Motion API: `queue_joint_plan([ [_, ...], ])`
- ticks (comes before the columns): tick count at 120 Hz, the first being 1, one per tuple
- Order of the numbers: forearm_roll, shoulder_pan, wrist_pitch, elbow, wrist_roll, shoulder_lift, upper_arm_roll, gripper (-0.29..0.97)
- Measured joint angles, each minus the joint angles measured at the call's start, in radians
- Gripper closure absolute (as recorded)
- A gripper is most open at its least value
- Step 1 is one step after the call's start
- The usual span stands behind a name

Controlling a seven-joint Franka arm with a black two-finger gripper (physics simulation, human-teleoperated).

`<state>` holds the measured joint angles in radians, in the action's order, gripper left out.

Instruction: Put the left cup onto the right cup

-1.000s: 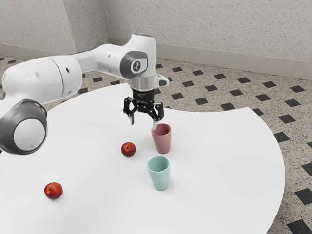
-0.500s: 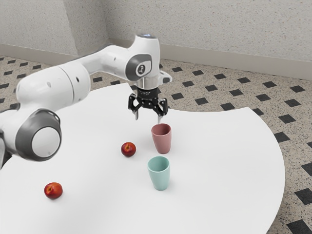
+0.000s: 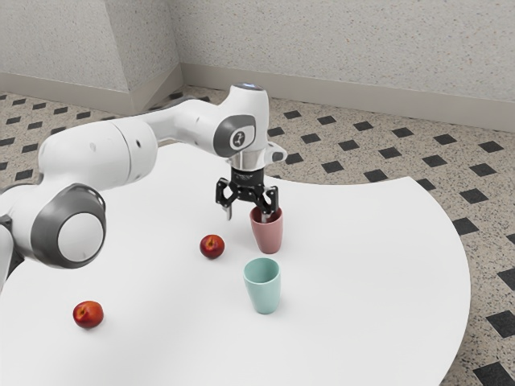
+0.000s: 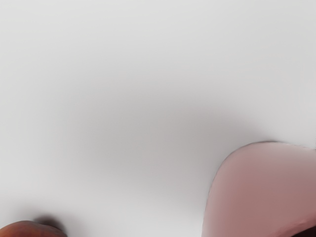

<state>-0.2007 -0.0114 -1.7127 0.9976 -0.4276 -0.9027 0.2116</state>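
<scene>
Risking a knock to the pink cup (image 3: pixel 266 232), standing upright on the counter (image 3: pixel 386 265) near the teal cup (image 3: pixel 262 287), by descending off-centre and catching its rim instead of straddling the wall. Hovering the end effector (image 3: pixel 247 211) at that rim with fingers spread wide apart, clamping nothing yet, apparently dipping one fingertip inside the mouth and hanging the other outside.

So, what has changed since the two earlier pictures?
The gripper shifted a little toward the exterior view's right and came down to the pink cup; its open fingers now seem to straddle the cup's rim. Nothing was grasped or let go. The pink cup, the teal cup, the red fruit beside them and the red fruit farther off stayed where they were.
</scene>
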Motion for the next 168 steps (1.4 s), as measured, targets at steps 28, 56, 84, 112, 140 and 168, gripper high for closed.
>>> queue_joint_plan([
  [28,-0.018,0.003,-0.014,-0.009,-0.007,0.000,0.001,0.50],
  [56,-0.022,0.009,-0.025,-0.009,-0.015,0.001,0.002,0.70],
  [84,-0.029,0.026,-0.029,-0.008,-0.023,0.017,0.000,0.76],
  [112,-0.037,0.027,-0.027,0.001,-0.026,0.078,0.001,0.78],
  [140,-0.033,0.033,-0.025,0.084,-0.032,0.217,0.002,0.78],
  [168,-0.031,0.049,-0.028,0.184,-0.051,0.326,0.034,0.79],
])
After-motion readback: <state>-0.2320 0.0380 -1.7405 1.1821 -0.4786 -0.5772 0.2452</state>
